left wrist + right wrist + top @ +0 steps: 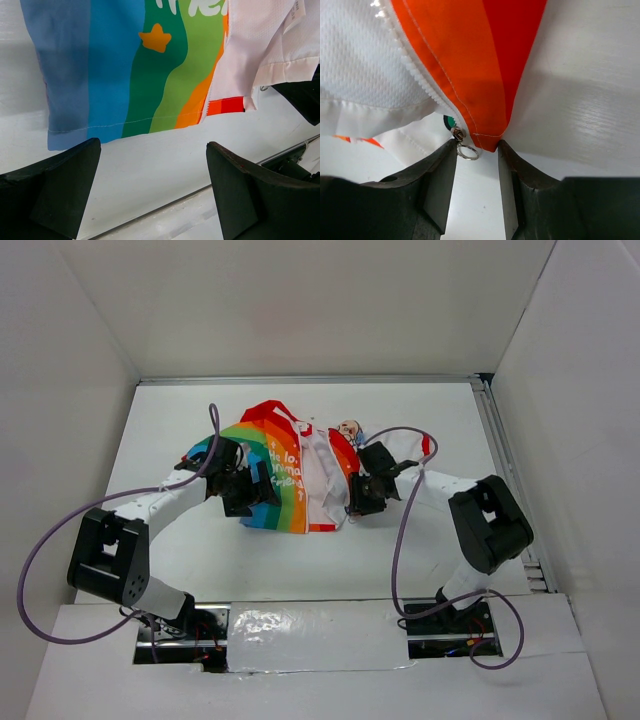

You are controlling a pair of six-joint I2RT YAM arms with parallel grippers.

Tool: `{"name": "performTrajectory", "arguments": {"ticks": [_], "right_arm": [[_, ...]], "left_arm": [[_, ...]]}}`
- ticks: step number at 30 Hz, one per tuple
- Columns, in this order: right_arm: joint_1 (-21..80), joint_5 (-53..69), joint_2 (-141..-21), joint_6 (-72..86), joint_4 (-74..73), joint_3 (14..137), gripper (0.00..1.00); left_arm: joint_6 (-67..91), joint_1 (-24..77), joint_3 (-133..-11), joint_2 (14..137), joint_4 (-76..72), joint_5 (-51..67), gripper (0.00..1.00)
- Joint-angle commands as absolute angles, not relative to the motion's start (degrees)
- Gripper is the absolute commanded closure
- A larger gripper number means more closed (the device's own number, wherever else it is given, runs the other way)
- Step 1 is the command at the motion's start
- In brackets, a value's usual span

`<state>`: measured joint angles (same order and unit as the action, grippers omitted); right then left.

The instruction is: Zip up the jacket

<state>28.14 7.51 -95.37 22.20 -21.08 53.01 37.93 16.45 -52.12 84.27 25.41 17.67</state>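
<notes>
Hovering wide open, left gripper point(152, 150) low in frame under the jacket point(290, 475), right gripper point(477, 150) straddling the orange hem corner point(487, 132) and zipper ring point(467, 152), can't tell if it's actually pinching

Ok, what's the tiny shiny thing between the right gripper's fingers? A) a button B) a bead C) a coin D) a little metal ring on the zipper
D: a small metal ring hangs from the zipper slider at the bottom corner of the jacket, inside the right gripper.
</notes>
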Motion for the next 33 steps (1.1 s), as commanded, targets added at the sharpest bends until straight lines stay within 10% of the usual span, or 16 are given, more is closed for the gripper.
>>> {"name": "performTrajectory", "arguments": {"ticks": [1,13,33], "right_arm": [[28.39,2.12,-96.15,26.10,-18.46,55.10,0.54],[26.55,2.98,-87.98,21.80,-19.60,52.47,0.34],[26.28,0.90,-96.94,20.74,-21.09,55.63,0.44]], "left_arm": [[38.32,16.70,-51.94,82.88,24.78,18.19,0.01],[38.32,16.70,-52.21,83.85,24.61,17.32,0.01],[38.93,16.70,-53.26,85.78,25.49,14.59,0.01]]}}
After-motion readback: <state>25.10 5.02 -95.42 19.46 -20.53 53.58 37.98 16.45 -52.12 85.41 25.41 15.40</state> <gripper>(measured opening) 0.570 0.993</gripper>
